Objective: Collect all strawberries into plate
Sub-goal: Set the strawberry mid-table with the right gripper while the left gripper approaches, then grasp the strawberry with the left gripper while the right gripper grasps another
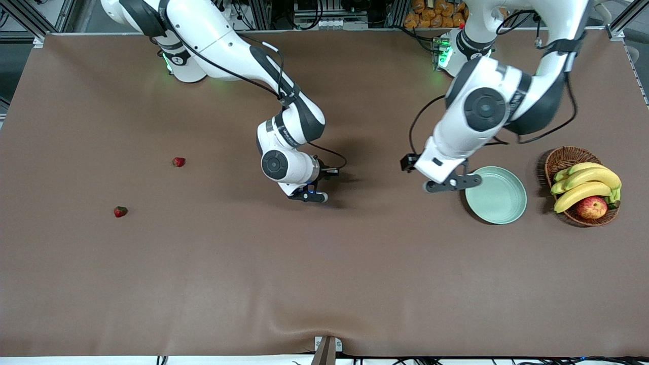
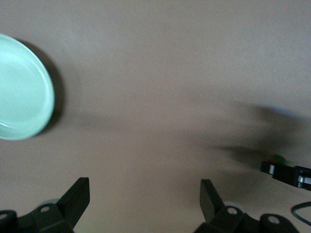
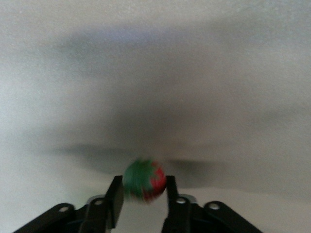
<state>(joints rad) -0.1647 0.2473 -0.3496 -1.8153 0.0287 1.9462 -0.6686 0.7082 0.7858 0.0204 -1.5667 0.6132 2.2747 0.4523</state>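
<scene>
The right pincer (image 3: 142,194) grips a strawberry (image 3: 143,180) low over the worktop (image 1: 324,284). The left pincer (image 2: 145,196) is moving, open, beside the plate (image 1: 496,195). A loosening grip could let the berry roll away

- A brown woven wicker basket (image 1: 557,158) is seen at the left arm's end of the table.
- A bunch of yellow bananas (image 1: 588,183) and a red-yellow apple (image 1: 591,207) are held in it.
- The table is covered by a brown cloth (image 1: 324,274).

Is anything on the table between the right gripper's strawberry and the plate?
Only the left gripper, open, hanging at the plate's rim. The strawberry sits between the right gripper's fingers; brown table lies between.
</scene>
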